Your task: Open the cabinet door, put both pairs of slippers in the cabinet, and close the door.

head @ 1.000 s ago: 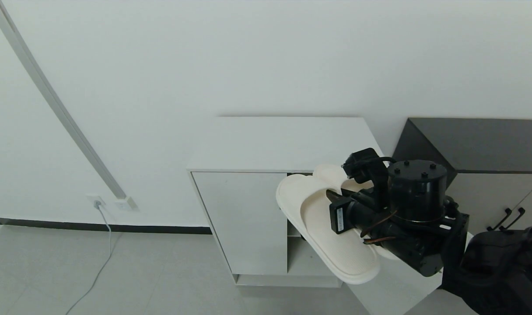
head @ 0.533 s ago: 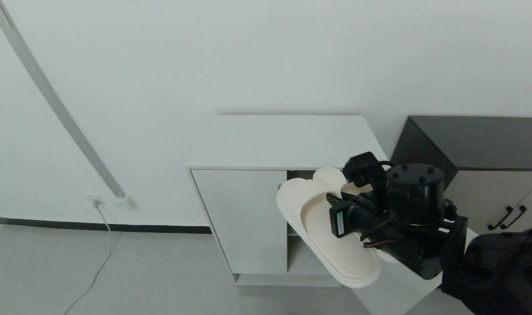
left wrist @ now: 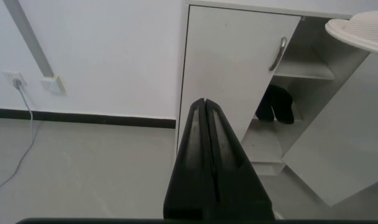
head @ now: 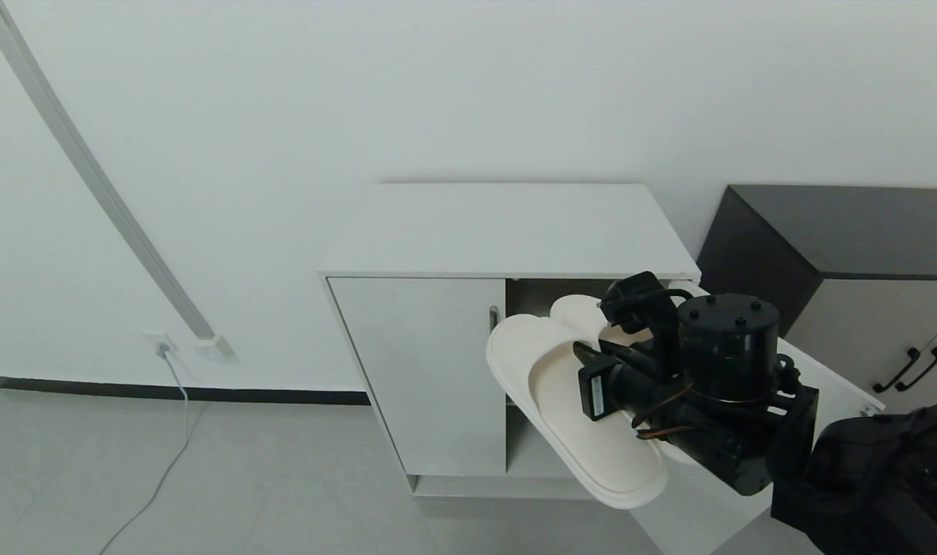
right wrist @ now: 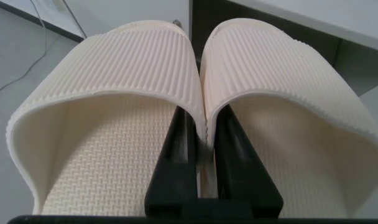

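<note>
A pair of cream slippers [head: 569, 401] hangs side by side, tilted, in front of the white cabinet's [head: 507, 231] open right half. My right gripper [head: 592, 356] is shut on their two inner edges, pinched together [right wrist: 201, 134]. The cabinet's right door [head: 831, 378] stands swung out toward me; the left door [head: 422, 370] is closed. A black pair of slippers [left wrist: 276, 104] stands on a lower shelf inside. My left gripper [left wrist: 205, 101] is shut and holds nothing, low and left of the opening, pointing at the closed door.
A dark-topped cabinet [head: 846, 231] with black handles stands right beside the white one. A wall socket with a grey cable [head: 160, 347] is on the left, above open grey floor [head: 245, 478]. The wall runs behind both cabinets.
The whole head view has shifted: the cabinet now sits higher in the picture and more of its open compartment shows. The right gripper keeps its hold on the cream slippers.
</note>
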Robot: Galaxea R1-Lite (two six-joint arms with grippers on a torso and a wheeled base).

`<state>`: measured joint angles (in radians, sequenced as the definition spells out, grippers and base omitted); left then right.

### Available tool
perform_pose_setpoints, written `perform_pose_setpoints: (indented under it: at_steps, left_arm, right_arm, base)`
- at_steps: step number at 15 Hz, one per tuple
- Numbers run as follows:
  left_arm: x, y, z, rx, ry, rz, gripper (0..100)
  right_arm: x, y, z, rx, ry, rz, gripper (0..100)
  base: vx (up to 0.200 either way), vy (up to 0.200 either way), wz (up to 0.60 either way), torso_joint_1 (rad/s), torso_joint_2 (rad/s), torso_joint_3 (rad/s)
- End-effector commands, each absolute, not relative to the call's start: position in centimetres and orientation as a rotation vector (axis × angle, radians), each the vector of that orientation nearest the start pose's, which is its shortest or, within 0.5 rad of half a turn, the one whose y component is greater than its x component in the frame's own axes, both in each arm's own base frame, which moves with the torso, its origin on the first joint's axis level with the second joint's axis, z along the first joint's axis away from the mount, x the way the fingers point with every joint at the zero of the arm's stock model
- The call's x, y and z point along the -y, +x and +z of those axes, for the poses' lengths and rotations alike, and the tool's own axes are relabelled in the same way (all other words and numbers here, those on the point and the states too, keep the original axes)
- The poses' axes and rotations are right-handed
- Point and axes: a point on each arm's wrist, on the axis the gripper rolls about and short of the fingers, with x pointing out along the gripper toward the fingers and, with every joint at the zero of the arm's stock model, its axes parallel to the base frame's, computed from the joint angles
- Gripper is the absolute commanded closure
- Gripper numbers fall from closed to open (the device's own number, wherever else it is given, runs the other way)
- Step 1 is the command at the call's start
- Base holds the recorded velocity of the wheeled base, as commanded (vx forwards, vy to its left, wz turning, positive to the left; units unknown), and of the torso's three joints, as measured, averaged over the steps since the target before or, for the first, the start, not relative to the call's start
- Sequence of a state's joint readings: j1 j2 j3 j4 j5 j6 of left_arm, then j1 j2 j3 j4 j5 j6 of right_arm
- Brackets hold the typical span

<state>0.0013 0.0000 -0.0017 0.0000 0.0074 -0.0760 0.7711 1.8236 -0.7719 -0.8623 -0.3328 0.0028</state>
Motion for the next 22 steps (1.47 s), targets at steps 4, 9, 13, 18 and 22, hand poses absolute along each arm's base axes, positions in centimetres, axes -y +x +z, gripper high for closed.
perform_pose_setpoints:
  at_steps: [4,9,13,18,22]
  left_arm:
    - [-0.01,-2.29,7.59,0.002,-0.077,0.009,100]
    - [-0.01,-2.28,7.59,0.0,-0.077,0.009,100]
    - [-0.01,-2.28,7.59,0.0,-0.078,0.009,100]
    - [-0.01,-2.28,7.59,0.0,-0.078,0.009,100]
    - [-0.01,-2.28,7.59,0.0,-0.077,0.009,100]
  right_arm:
    - [-22.37,24.04,15.16,-0.177,-0.106,0.438,100]
    - [-22.44,24.12,14.98,-0.171,-0.114,0.439,100]
    - [-22.47,24.14,14.64,-0.177,-0.119,0.44,100]
    - [-22.52,24.06,14.6,-0.179,-0.119,0.442,100]
    - [-22.71,23.89,14.25,-0.188,-0.128,0.449,100]
  base:
    - [0.0,0.0,0.0,-0.213,0.5,0.281]
    - [0.0,0.0,0.0,-0.231,0.55,0.321]
    - [0.0,0.0,0.0,-0.203,0.52,0.321]
    - [0.0,0.0,0.0,-0.173,0.49,0.32]
    - [0.0,0.0,0.0,-0.141,0.47,0.329]
